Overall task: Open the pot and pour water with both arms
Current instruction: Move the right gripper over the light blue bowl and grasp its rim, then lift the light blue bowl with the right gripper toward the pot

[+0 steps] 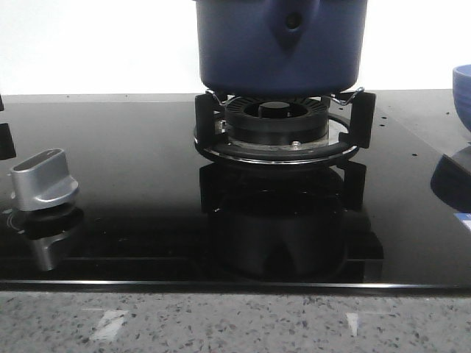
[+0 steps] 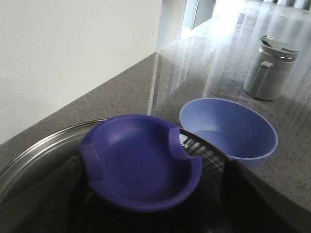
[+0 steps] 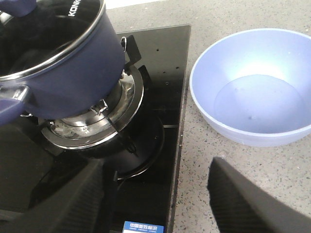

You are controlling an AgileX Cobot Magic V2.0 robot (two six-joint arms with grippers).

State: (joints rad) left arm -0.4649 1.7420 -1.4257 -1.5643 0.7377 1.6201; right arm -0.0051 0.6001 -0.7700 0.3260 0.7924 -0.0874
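Note:
The dark navy pot (image 1: pixel 280 44) stands on the burner stand (image 1: pixel 280 129); the right wrist view shows it (image 3: pixel 73 73) with its glass lid (image 3: pixel 48 34) on. My left gripper (image 2: pixel 148 187) is over the lid, and its dark fingers (image 2: pixel 63 189) sit open on both sides of the purple-blue lid knob (image 2: pixel 141 165), not shut on it. The lid's steel rim (image 2: pixel 39 150) shows behind. My right gripper (image 3: pixel 155 204) is open and empty, above the hob's right edge between the pot and the light blue bowl (image 3: pixel 257 87). Neither gripper shows in the front view.
The light blue bowl (image 2: pixel 228 131) sits on the speckled counter right of the hob, at the front view's right edge (image 1: pixel 464 88). A grey lidded mug (image 2: pixel 269 68) stands beyond it. A silver stove knob (image 1: pixel 44 180) is on the black glass hob (image 1: pixel 147 220) at the left.

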